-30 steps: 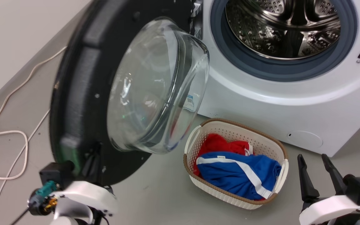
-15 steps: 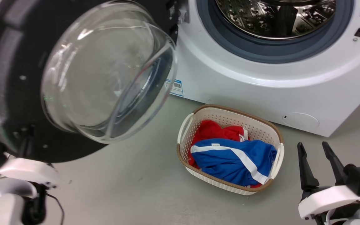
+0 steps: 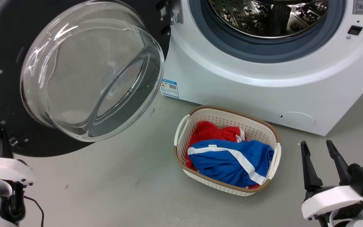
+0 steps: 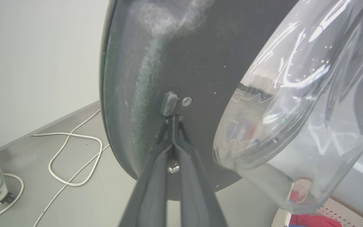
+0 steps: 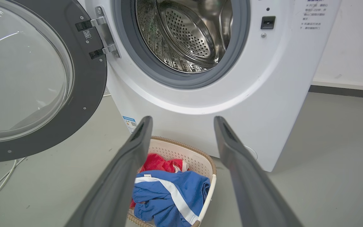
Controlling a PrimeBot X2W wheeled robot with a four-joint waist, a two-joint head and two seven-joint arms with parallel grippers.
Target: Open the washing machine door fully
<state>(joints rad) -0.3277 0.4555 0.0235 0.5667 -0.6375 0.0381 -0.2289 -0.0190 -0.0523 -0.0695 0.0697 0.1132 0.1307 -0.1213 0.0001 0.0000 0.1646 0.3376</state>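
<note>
Head view: washing machine door [image 3: 90,72] at 10 o'clock, standing wide open on its hinge, inner face and glass bowl turned toward the camera. Steel drum [image 3: 263,15] exposed at 1 o'clock. Basket [image 3: 181,126] on the floor just in front of the machine, with blue garment [image 3: 232,160] lying over red garment [image 3: 206,132].

Left pincer [image 3: 1,142] at 8 o'clock. In the left wrist view its fingers are pressed together, gripping nothing, with tips [image 4: 172,121] just below a small grey nub on the door's black face; contact cannot be told.

Right pincer [image 3: 315,143] at 4 o'clock, fingers spread apart and empty, well clear of the door.

White cable [image 4: 74,135] on the floor at 8 o'clock in the left wrist view.
</note>
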